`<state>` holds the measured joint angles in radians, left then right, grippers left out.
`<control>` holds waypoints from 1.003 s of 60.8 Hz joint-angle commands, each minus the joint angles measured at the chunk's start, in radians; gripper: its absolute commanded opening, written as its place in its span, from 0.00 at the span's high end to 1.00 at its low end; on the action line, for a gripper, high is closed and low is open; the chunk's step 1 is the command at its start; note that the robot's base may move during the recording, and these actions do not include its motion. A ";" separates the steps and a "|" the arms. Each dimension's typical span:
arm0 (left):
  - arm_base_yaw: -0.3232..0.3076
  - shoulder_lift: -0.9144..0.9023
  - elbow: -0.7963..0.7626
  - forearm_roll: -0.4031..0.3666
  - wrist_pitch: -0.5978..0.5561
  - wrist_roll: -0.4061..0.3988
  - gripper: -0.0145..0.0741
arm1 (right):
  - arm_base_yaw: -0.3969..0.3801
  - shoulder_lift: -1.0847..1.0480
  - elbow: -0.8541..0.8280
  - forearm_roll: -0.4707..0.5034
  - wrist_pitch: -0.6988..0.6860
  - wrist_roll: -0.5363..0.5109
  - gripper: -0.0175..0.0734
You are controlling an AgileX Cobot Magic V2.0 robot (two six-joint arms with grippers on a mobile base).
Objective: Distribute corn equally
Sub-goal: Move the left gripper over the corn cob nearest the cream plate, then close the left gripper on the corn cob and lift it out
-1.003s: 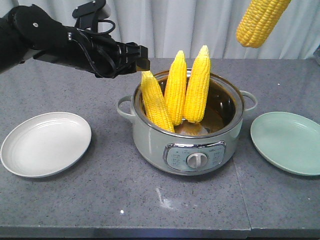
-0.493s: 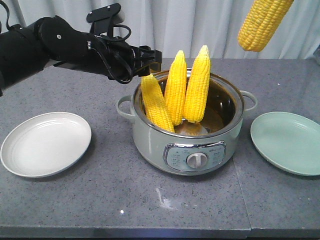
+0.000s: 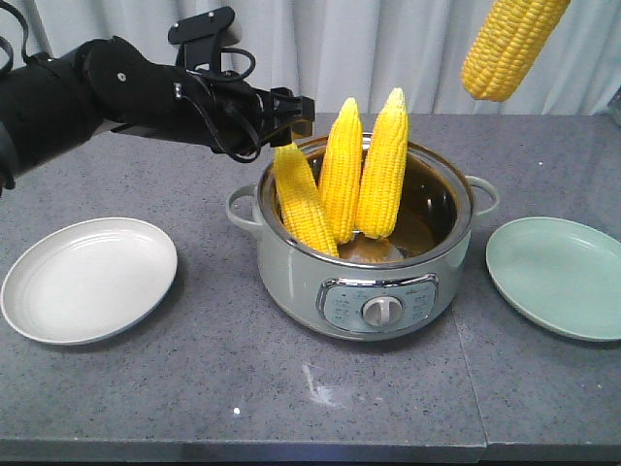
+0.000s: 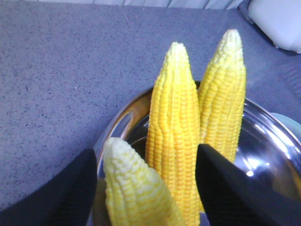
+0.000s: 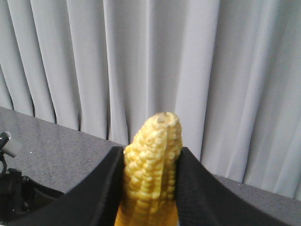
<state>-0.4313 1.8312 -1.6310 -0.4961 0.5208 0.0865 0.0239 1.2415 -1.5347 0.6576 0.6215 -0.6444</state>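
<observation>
tabletop: grey, speckled like stone, matte, with a seam running down it on the right.
white plate: round, glossy, shallow with a raised rim, lying flat at the far left, well apart from the pot.
left hand: black, at the end of a black cabled arm. In the wrist view its two dark fingers stand apart on either side of the left cob's tip, with a gap showing; contact cannot be told.
left cob: bright yellow, tapered, with rows of kernels and a pale tip, leaning against the pot's left rim.
pot: pale green, round, with a shiny metal liner, two side handles and a front panel with a knob, standing mid-tabletop.
middle cob: upright in the pot, tip up, touching the right cob.
right cob: upright, the tallest of the three.
lifted cob: held high above the space between pot and green plate, its blunt end down.
right hand: black pads clamped on the lifted cob, seen against the pleated white curtain.
green plate: pale green, round and smooth, lying flat at the far right.
change: a second ago the left hand was slightly further left, already at the pot; it now sits over the left cob. The lifted cob is about as high as before.
</observation>
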 commanded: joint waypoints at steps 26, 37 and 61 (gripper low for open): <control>-0.002 -0.034 -0.032 -0.027 -0.088 -0.006 0.33 | -0.005 -0.023 -0.030 0.021 -0.062 -0.003 0.81; -0.002 -0.008 -0.032 -0.027 -0.079 -0.006 0.33 | -0.005 -0.023 -0.030 0.021 -0.063 -0.003 0.81; -0.034 0.011 -0.032 -0.028 -0.105 0.002 0.36 | -0.005 -0.023 -0.030 0.018 -0.068 -0.004 0.81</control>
<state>-0.4504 1.8925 -1.6310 -0.4902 0.4648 0.0904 0.0239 1.2415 -1.5347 0.6558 0.6223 -0.6444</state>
